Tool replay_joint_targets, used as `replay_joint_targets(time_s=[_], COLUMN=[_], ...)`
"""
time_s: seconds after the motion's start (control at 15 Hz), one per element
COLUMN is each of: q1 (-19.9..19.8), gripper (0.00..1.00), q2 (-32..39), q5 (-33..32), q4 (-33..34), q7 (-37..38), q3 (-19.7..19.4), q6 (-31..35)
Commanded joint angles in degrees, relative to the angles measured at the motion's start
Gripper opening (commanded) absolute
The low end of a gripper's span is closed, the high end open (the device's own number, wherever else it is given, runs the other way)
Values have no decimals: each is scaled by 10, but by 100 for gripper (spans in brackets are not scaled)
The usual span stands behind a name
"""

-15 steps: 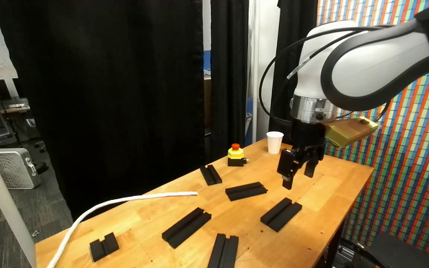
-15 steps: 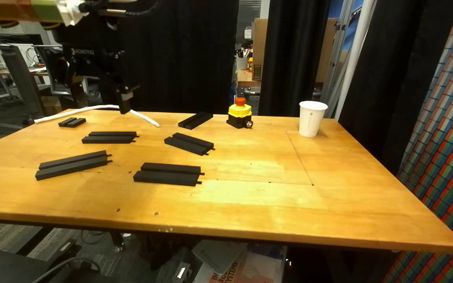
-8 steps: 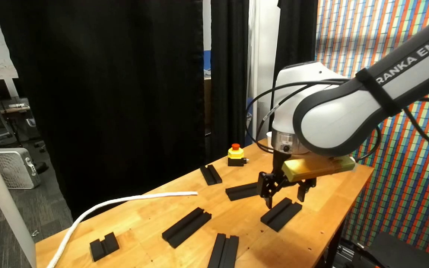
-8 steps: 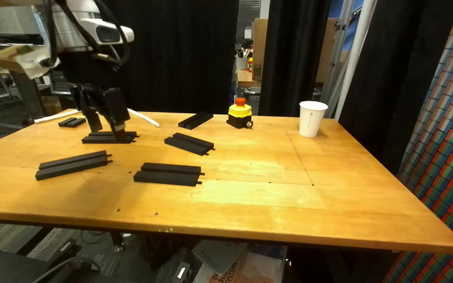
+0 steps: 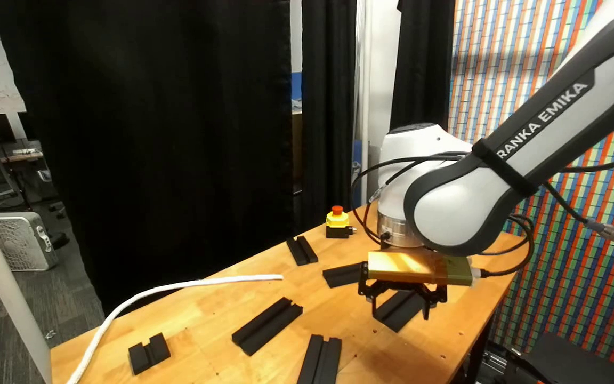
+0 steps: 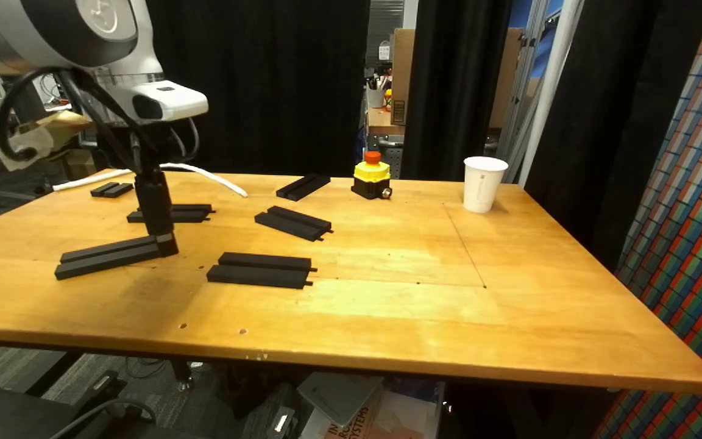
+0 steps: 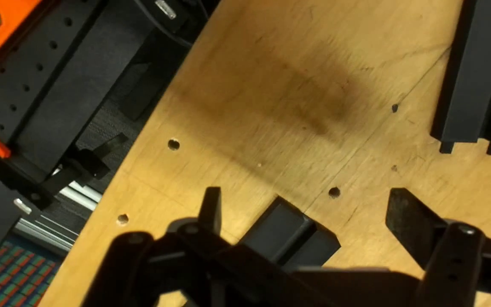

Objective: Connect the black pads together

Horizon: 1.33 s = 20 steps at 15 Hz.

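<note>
The gripper [image 7: 305, 190] held its fingers wide and empty above the table [image 7: 245, 51], where one black pad [image 7: 271, 230] lay aslant to them, so I feared closing without turning could catch a corner and skid it.

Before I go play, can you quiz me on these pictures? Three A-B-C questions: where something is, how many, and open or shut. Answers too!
1. How many black pads lie on the table?
A) 3
B) 9
C) 6

2. Where is the white cup?
A) on a pad
B) on the table
C) under the table

3. How are the robot's fingers?
A) open
B) shut
C) squeezing the cup

1 C: six show in both exterior views.
2 B: an exterior view shows it standing there.
3 A: the wrist view shows a wide gap between them.
</note>
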Motion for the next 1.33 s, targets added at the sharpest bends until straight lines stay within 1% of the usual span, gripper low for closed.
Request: replay_joint_targets(time_s=[0.0,0.27,0.4,0.6,0.67,0.8,0.87,0.93,1.07,1.27], q1=[2,-9,-21,-48,-74,-100,-90,-117,-132,-153], gripper=[100,100,100,100,100,100,100,100,100,100], q2=[13,32,44,60,63,65,69,75,89,106], q5=[-7,-42,-81,-163,-193,-255,-285,-303,-338,-376], q4=[0,1,1,1,1,1,1,1,1,1], q7=[123,266,347,477,520,607,640,659,689,708], q3=[2,7,9,7,21,21,-2,12,4,-1], q6=[35,76,97,116,118,111,108,111,117,126])
